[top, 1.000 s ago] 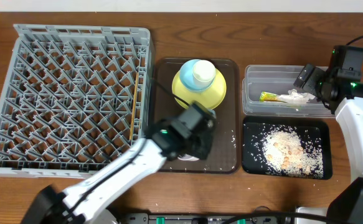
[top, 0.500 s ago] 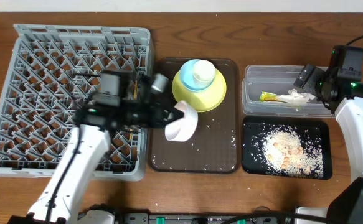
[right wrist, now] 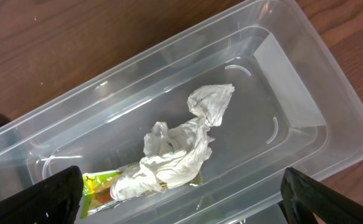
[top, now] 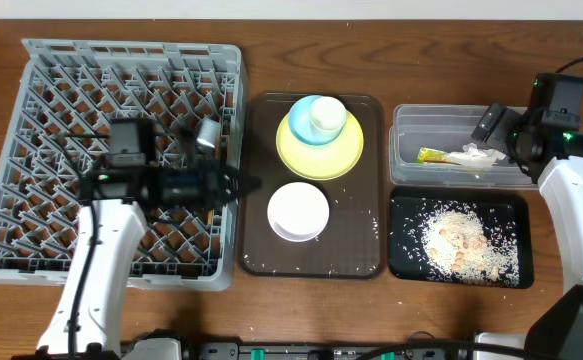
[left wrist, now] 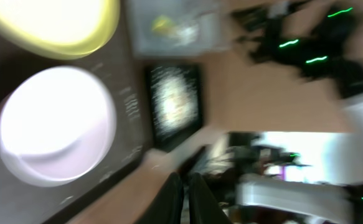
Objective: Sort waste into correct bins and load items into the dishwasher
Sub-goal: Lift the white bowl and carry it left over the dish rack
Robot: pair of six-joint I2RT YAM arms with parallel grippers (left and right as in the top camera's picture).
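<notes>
Change: white bowl (top: 298, 211) is now seen standing upright, mouth up, on the brown serving tray (top: 366, 200); half a second earlier it was tipped on edge at the tray's left side. The left arm (top: 101, 250) has been drawn back leftward over the rack.
Left fingers (left wrist: 174, 202): pressed together with nothing between them, pointing toward the tray from the rack's right edge (the wrist view is badly blurred).
Right fingers (right wrist: 60, 196): spread wide, nothing held, hung over the clear tub.
Yellow plate (top: 341, 155): laid on the far half of the brown tray, just behind the bowl.
Blue cup (top: 320, 117): stood upright on the plate, toward its far edge.
Dish rack (top: 61, 120): set on the left of the wooden surface (top: 301, 65), just beside the brown tray.
Clear tub (top: 408, 125): placed at the far right; the yellow-green wrapper (right wrist: 100, 186) and the crumpled tissue (right wrist: 181, 149) are lying inside it, touching.
Black tray (top: 406, 250): set just in front of the tub; the rice-like crumbs (top: 466, 240) are heaped in it.
Loose crumbs: a few pale grains are scattered on the brown tray around the bowl.
</notes>
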